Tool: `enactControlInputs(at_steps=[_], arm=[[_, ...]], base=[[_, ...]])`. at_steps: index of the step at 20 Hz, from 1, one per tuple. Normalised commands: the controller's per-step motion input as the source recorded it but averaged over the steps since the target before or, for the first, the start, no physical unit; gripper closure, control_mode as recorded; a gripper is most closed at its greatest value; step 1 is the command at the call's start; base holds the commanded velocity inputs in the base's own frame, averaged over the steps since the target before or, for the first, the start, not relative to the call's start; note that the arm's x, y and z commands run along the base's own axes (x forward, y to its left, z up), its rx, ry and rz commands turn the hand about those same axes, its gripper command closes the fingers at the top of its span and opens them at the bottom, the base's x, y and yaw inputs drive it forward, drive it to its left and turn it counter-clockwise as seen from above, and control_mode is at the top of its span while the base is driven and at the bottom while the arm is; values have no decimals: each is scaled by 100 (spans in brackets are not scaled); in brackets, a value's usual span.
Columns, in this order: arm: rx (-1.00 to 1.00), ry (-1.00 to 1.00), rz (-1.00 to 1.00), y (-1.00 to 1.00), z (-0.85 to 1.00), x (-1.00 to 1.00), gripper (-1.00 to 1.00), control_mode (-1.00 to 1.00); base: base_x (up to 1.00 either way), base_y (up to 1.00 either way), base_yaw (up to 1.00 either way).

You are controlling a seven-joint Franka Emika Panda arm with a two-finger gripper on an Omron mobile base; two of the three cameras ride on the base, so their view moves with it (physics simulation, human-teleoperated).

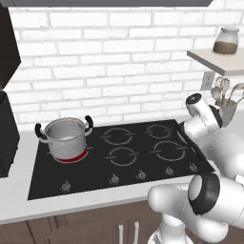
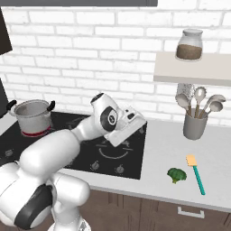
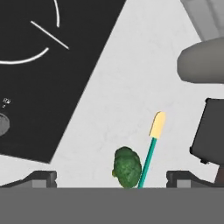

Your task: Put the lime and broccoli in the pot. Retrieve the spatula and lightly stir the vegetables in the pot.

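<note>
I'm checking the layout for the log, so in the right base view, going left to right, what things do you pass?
pot on the stovetop → gripper over the stovetop → broccoli on the counter → spatula → utensil cup holding spoons.

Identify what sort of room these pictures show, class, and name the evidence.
A kitchen, rendered in simulation. A steel pot sits on a black five-ring stovetop set in a white counter, with a cup of utensils against the brick wall.
</note>
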Motion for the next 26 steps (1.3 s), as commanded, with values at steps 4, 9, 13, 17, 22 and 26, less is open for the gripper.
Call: enactControlInputs(at_steps=[4,9,13,17,22,26], arm=[[1,17,-11,-100,-8,-8,-100,-100],[6,31,-13,-100,-44,0,-100,-100],[4,28,-7,-63,-56,-15,-100,-100],[12,11,0,-32,-49,-3,-100,-100],[15,1,5,-29,-45,0,-100,-100],[9,0,7,-16,-45,0,-100,-100]], base=[[0,0,0],[0,0,0],[0,0,0],[0,0,0],[0,0,0],[0,0,0]])
